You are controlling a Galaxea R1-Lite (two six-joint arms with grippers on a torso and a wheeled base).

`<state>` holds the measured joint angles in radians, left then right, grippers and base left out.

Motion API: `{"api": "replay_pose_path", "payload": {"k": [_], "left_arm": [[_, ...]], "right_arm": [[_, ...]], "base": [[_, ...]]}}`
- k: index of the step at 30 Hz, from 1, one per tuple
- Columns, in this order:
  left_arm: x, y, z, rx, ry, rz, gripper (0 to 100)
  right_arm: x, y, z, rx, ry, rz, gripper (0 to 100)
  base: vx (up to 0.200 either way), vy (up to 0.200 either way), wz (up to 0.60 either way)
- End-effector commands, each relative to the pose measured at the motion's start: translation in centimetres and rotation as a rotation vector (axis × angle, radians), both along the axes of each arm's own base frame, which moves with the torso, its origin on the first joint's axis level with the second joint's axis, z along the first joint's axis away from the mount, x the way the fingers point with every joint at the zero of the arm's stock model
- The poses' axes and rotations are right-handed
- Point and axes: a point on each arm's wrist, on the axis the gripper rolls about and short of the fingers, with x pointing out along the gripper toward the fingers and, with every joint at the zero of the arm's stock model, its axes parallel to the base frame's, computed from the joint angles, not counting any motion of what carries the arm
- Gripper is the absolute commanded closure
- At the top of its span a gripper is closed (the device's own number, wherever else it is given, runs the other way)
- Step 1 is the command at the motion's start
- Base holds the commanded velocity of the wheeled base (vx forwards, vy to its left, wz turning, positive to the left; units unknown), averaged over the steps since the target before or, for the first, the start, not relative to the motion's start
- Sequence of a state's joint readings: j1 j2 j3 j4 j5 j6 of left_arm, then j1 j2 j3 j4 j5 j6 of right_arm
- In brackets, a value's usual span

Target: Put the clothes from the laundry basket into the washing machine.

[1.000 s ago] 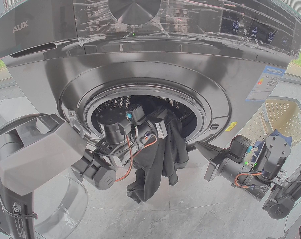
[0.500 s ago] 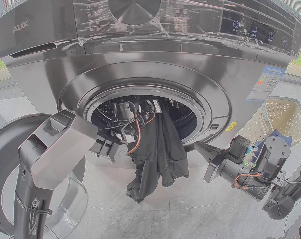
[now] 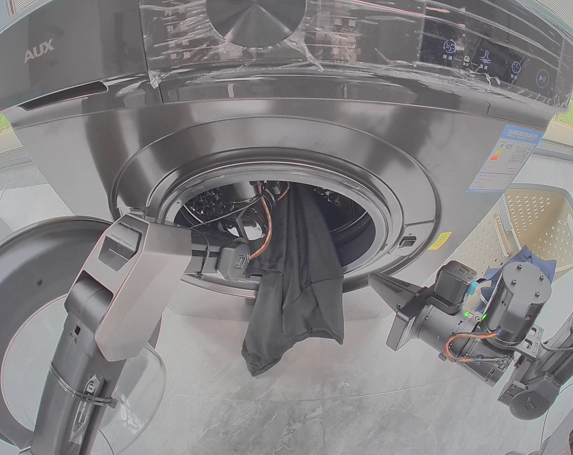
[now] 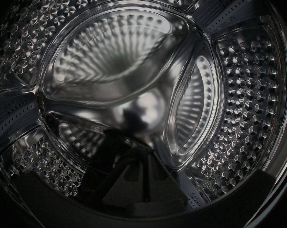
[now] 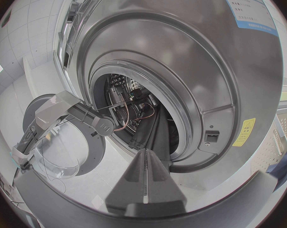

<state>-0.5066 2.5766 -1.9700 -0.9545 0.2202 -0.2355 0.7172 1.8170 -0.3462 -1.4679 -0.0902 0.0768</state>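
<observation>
Your left gripper (image 4: pixel 144 154) sat deep inside the drum (image 4: pixel 244 79), with its fingers pressed together on a fold of the dark garment (image 3: pixel 299 273). The light in there was dim, but the cloth ran right up to the tips. From the gripper the garment trailed out over the rim of the opening and hung down the front of the washing machine (image 3: pixel 387 159). The round door (image 3: pixel 21 298) stood open on the robot's left. Your right gripper (image 3: pixel 375 278) was held low before the machine's right side, its fingers together with nothing between them, pointing toward the hanging cloth. Behind that arm stood the laundry basket (image 3: pixel 539 222), with a blue cloth (image 3: pixel 547 265) showing against it.
</observation>
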Motion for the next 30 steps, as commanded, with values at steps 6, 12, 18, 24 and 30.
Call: {"api": "replay_pose_path", "payload": {"k": [6, 12, 18, 24, 30], "left_arm": [[0.0, -0.6, -1.8, 0.023, 0.044, -0.008, 100], [-1.1, -0.8, -2.3, 0.051, 0.103, -0.024, 0], [-3.5, -1.3, -4.0, 0.12, 0.263, -0.066, 0], [-5.7, -1.9, -6.4, 0.203, 0.377, -0.143, 0], [-7.1, -2.6, -8.6, 0.249, 0.432, -0.198, 0]], "right_arm": [[0.0, 0.0, -0.1, -0.003, 0.003, 0.002, 100], [0.0, 0.1, -0.1, -0.002, 0.002, 0.002, 100], [0.0, 0.1, 0.0, 0.001, -0.001, 0.003, 100], [0.0, 0.2, 0.0, 0.002, -0.002, 0.005, 100], [0.0, 0.2, 0.0, 0.002, -0.002, 0.005, 100]], "base": [[0.0, 0.0, 0.0], [0.0, 0.0, 0.0], [0.0, 0.0, 0.0], [0.0, 0.0, 0.0], [0.0, 0.0, 0.0]]}}
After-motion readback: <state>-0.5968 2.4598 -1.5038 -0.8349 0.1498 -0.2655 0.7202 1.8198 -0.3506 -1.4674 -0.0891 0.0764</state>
